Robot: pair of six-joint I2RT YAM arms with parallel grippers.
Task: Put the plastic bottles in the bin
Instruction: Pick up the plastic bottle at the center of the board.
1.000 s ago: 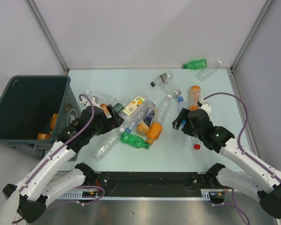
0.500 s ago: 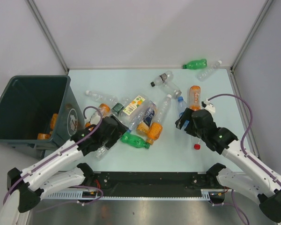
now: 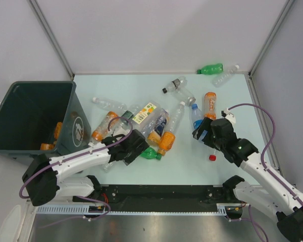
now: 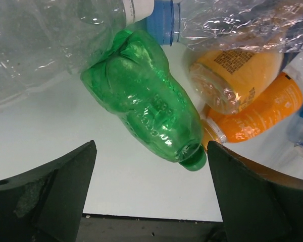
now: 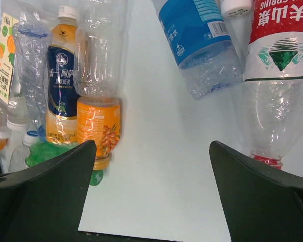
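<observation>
Green bottle (image 4: 146, 101): near edge; framed by left pincer (image 4: 151, 151), spread wide; long axis slanted across gap
Right pincer (image 5: 152, 146): wide; farther off

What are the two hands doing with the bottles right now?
Left hand open, lined up on green bottle. Right hand open, empty, beside red-label bottle. Most plastic bottles on table, some in bin. Clear bottle crowds green one.
</observation>
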